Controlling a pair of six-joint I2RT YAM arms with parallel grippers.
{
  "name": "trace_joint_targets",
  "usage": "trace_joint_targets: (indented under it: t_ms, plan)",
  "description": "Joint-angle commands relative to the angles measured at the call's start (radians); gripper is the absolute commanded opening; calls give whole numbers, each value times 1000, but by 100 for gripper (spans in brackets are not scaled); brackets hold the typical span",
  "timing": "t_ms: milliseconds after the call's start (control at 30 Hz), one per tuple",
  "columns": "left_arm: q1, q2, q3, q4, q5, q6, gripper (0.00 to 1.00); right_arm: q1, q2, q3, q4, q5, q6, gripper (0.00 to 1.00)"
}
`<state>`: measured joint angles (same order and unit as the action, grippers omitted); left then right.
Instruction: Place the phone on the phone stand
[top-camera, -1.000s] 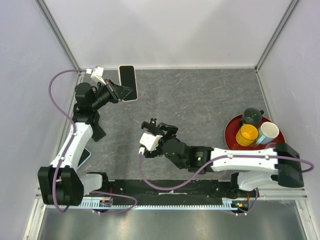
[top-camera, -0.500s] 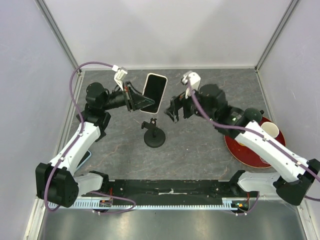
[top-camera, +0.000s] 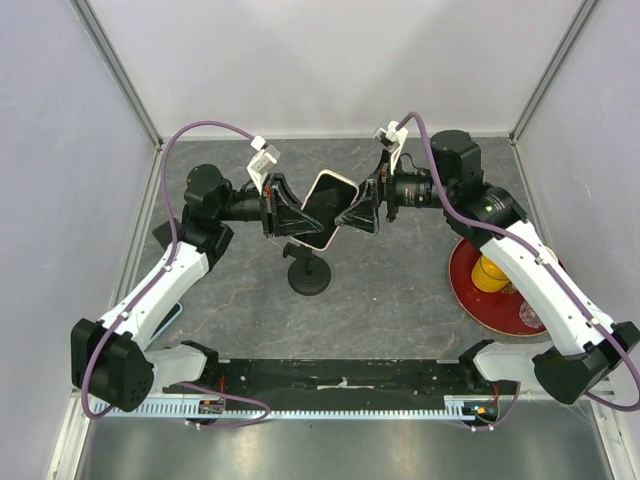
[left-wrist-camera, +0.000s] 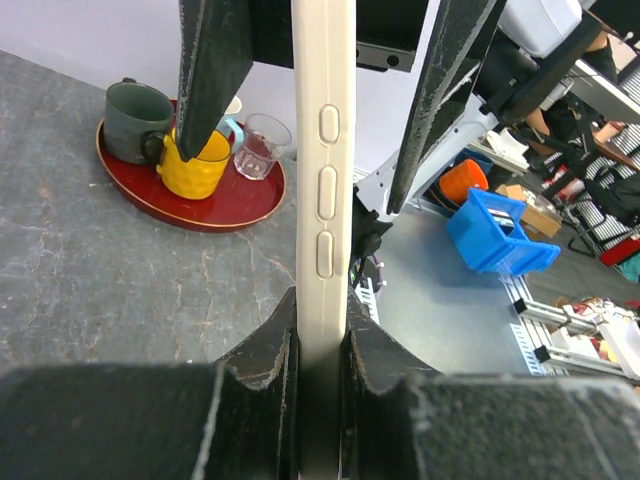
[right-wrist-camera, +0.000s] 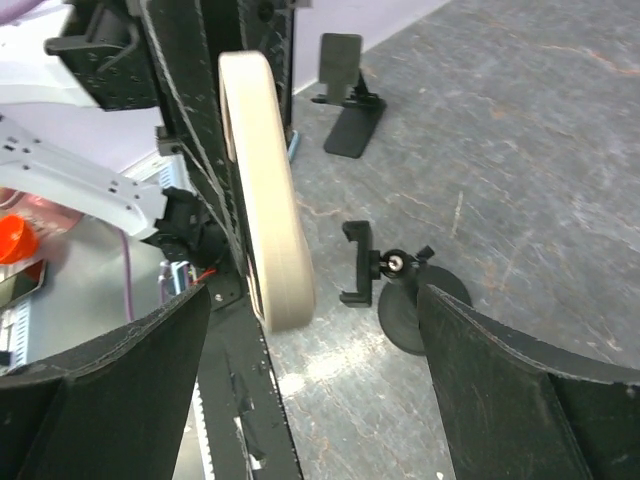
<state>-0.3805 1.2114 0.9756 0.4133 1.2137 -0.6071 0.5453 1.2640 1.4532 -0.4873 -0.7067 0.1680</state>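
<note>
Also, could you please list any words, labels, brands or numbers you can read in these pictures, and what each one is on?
None: the cream-cased phone, black clamp phone stand, red round tray and blue plastic bin show no legible text.

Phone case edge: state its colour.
Cream, off-white. The phone edge shows best in the left wrist view.

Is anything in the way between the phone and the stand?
Nothing visible. The phone, shut in the left gripper, hangs over the phone stand with clear air between; the right gripper is beside it, not below.
</note>
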Motion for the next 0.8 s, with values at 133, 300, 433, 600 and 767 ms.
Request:
trace_joint_targets:
  t_ms: [133, 300, 433, 600, 767]
  plan:
    - [-18, 2, 60, 42, 49, 36, 2, -5, 75, 136, 42, -183, 37, 80]
    - [-23, 8, 63, 38, 56, 33, 2, -5, 124, 182, 42, -229, 56, 67]
    - [-24, 11, 66, 36, 63, 33, 2, -5, 149, 202, 41, -252, 59, 59]
    - [-28, 14, 66, 35, 67, 33, 2, -4, 172, 208, 42, -289, 57, 51]
    - [-29, 17, 67, 35, 69, 32, 2, -4, 183, 199, 61, -312, 64, 29]
